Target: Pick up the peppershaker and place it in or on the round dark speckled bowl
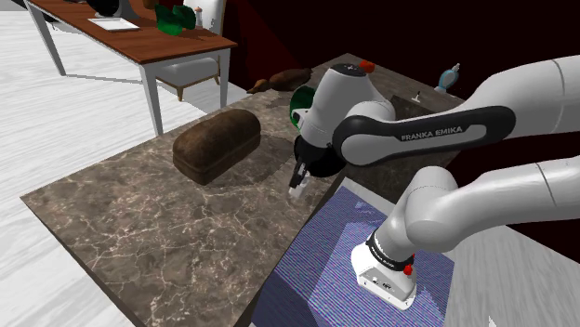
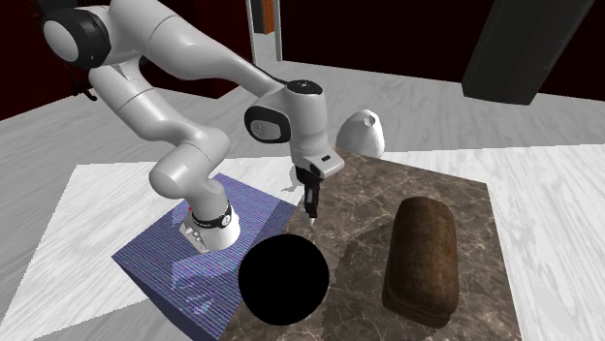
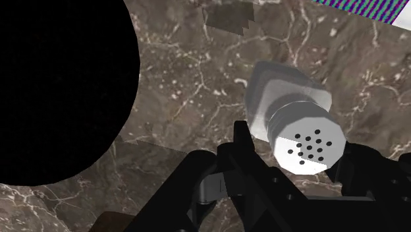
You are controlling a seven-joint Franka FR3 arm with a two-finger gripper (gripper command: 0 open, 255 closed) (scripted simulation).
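1. On the brown veined marble counter (image 1: pixel 139 232): dark brown oblong bread loaf (image 1: pixel 216 144), lying flat.
2. Pale grey peppershaker (image 3: pixel 306 135), perforated cap: at the counter edge nearest the stand.
3. Round black bowl (image 2: pixel 283 281): near the peppershaker, not touching it.
4. All-black two-finger gripper (image 3: pixel 296 145): fingers narrowed, clasping the peppershaker from both sides.

One shaker (image 3: pixel 300 125), one bowl (image 2: pixel 283 281), one loaf (image 1: pixel 216 144)
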